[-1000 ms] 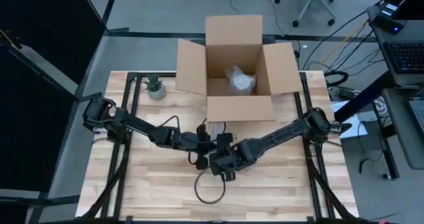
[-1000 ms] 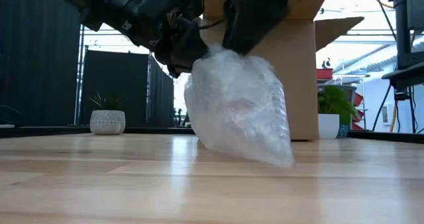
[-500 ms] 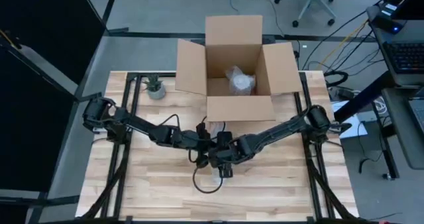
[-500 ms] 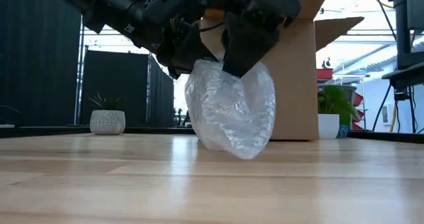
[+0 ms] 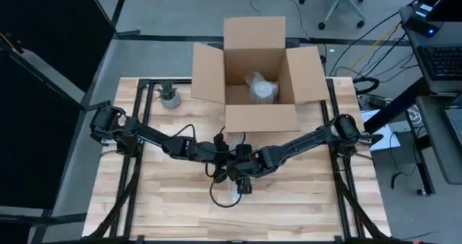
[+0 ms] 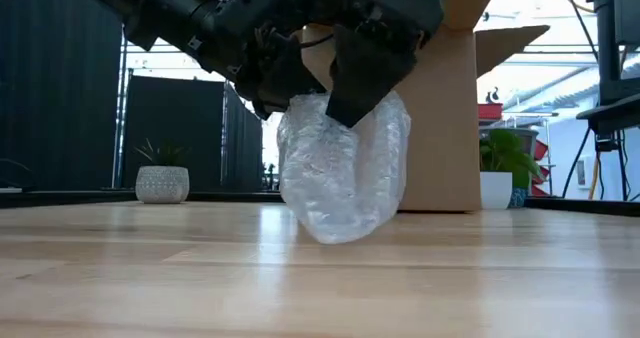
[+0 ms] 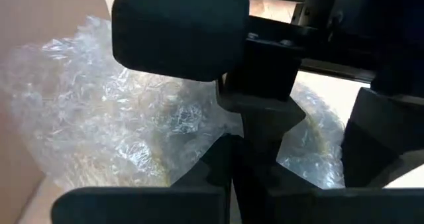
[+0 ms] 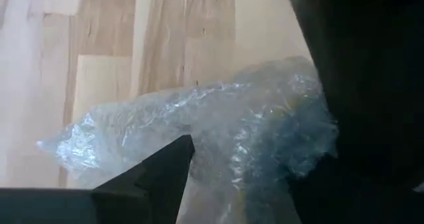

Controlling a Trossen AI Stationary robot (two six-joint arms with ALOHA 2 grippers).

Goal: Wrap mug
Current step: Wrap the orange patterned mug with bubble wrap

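Just in front of the cardboard box [image 5: 255, 69], near the middle of the wooden table [image 5: 159, 201], the two grippers meet over one bundle. The right gripper [image 6: 350, 93] comes down on the top of the bundle [image 6: 340, 168] from the right, and its dark fingers [image 8: 142, 177] press into the plastic; they appear closed on the wrap, with crumpled film bulging out on either side. The left gripper [image 6: 275, 83] sits right beside it, on the left, also against the top of the bundle. Its own wrist view is filled with dark finger parts and wrap [image 7: 119, 124], so I cannot tell how far its fingers are parted or whether they grip.

The bundle is the mug, covered in clear bubble wrap. It shows as a rounded, wrinkled, shiny lump, wider at the top and narrowing toward the bottom, with a faint yellowish tint inside. No handle or rim can be made out through the film. In the low view it hangs from the grippers, its lowest part at or just above the tabletop in front of the box.

Inside the box lies another wrapped lump [image 5: 261, 87]. Left of the box, at the table's far edge, stands a small potted plant [image 5: 169, 94].
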